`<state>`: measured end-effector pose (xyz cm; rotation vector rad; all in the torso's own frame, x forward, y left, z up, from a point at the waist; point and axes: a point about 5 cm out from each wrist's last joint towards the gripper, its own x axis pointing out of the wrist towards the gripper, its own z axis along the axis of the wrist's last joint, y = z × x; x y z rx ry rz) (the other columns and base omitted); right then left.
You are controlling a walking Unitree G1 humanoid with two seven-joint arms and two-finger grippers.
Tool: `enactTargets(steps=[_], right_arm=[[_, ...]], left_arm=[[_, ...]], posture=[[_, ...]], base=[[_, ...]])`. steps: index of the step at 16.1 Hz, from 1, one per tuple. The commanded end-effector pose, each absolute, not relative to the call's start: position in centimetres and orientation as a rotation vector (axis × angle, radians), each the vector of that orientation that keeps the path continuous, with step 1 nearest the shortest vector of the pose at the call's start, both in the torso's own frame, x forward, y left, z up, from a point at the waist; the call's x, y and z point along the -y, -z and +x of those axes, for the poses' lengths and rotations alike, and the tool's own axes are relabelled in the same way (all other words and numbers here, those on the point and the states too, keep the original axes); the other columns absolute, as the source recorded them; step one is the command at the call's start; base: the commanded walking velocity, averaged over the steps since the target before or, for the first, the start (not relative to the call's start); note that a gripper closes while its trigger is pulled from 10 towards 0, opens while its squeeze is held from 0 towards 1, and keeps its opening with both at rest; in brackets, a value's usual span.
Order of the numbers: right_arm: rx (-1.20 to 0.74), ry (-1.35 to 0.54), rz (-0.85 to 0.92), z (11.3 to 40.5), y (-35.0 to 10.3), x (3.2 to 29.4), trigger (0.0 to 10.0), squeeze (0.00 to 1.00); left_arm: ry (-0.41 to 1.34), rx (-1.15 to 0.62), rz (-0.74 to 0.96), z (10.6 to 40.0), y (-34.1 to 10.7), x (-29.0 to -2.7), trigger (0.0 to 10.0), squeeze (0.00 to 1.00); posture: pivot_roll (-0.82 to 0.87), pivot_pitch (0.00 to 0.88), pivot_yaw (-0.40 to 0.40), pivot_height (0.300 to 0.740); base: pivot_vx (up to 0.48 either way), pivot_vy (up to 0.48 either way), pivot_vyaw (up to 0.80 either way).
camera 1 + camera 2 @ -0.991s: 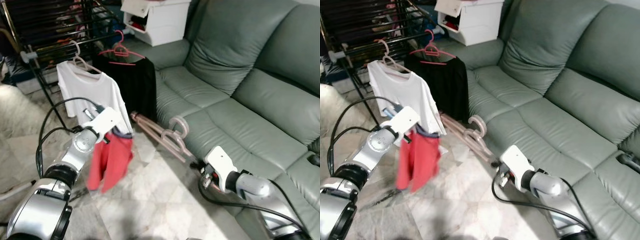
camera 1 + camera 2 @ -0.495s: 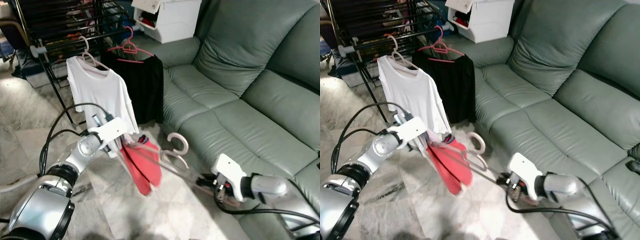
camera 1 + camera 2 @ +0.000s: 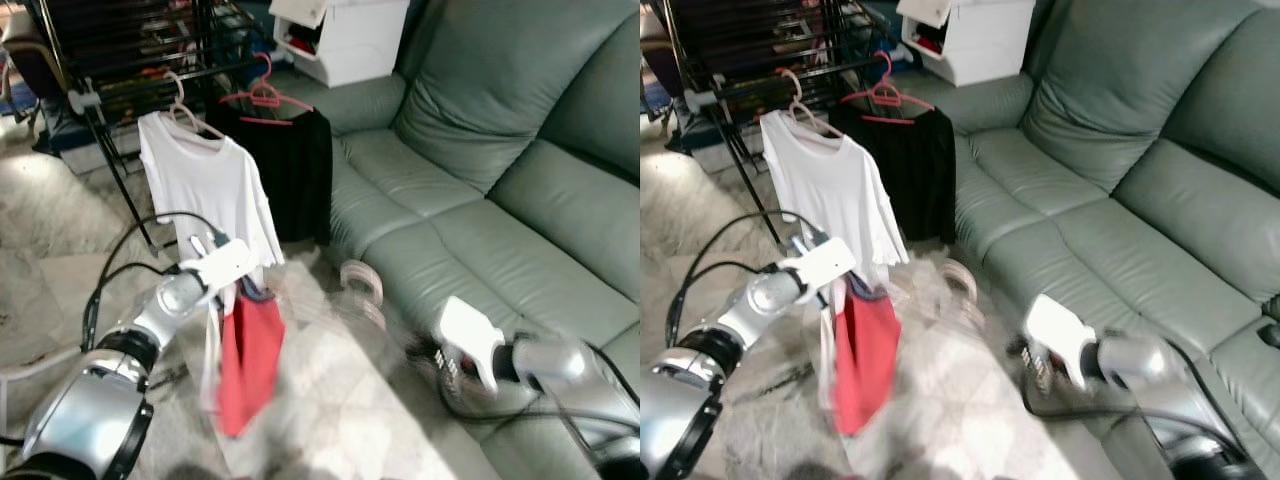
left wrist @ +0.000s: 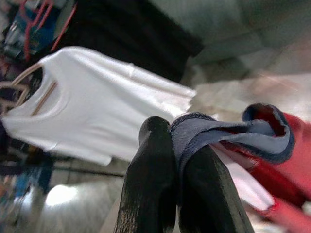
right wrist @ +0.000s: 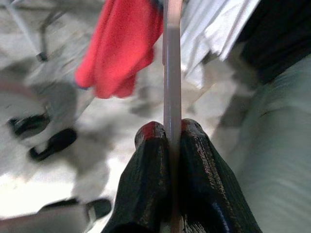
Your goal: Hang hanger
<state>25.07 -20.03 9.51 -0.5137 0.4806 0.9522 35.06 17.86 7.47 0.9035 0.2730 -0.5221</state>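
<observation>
1. Left wrist view has the left gripper (image 4: 175, 145) with its jaws pinched tight on the blue neckband of the red shirt (image 3: 248, 362), which hangs near the foot of the drying rack (image 3: 110, 60).
2. On the right wrist view, the right gripper (image 5: 167, 141) has its jaws clamped on the pale bar of the hanger (image 5: 171, 63). The hanger's hook end (image 3: 360, 285) is blurred, a little way from the rack on the sofa (image 3: 520, 200) side.
3. A white shirt (image 3: 205, 190) and a black garment (image 3: 295, 170) already hang on the rack.
4. The step in hand looks like threading the hanger into the red shirt's neck.
5. Next the shirt needs seating on the hanger, then the hook goes up onto a free rack bar.
</observation>
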Motion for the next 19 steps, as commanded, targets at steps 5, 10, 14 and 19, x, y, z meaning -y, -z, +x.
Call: enactTargets(steps=[5,10,14,19], right_arm=[[-0.445,-0.936,-0.512,25.4,-9.4,19.6,10.0,0.0],[-0.326,-0.52,-0.393,27.5,-8.2,19.0,10.0,0.0],[-0.338,-0.442,-0.301,26.4,-6.2,17.1,10.0,0.0],[-0.335,-0.435,-0.309,26.5,-6.1,16.9,10.0,0.0]], left_arm=[[0.595,-0.202,0.885,35.0,-7.8,-16.2,10.0,0.0],[0.593,-0.133,0.76,34.9,-8.4,-15.6,10.0,0.0],[0.627,-0.112,0.718,34.2,-8.0,-15.7,10.0,0.0],[0.661,-0.107,0.707,33.6,-7.5,-15.1,10.0,0.0]], posture=[[-0.08,0.0,0.055,0.74],[-0.08,0.0,0.049,0.74],[-0.07,0.0,0.045,0.74],[-0.07,0.0,0.038,0.74]], base=[[0.0,0.0,0.0],[0.0,0.0,0.0],[0.07,0.0,-0.75],[0.335,0.0,-0.78]])
